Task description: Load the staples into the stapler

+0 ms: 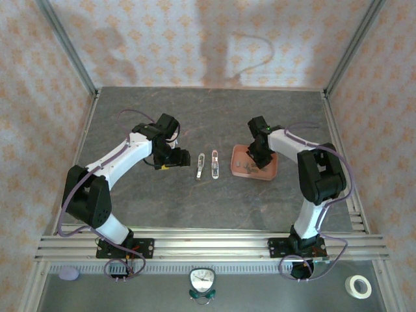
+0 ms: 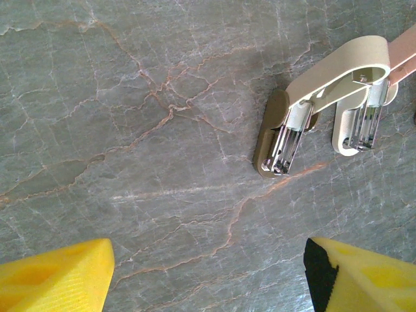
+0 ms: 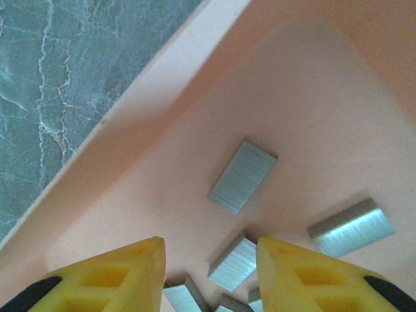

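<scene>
Tray [image 3: 312,97]: right jaws part-open over staples [image 3: 242,177]

From here I see a salmon-pink tray [image 1: 240,171] right of centre on the grey marble table [image 1: 195,201]. On the near ledge I make out a purple disc [image 1: 68,273] left, a small clock [image 1: 202,280] middle and a tape roll [image 1: 358,286] right.

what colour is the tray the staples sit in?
Salmon pink. The tray shows best in the right wrist view.
</scene>
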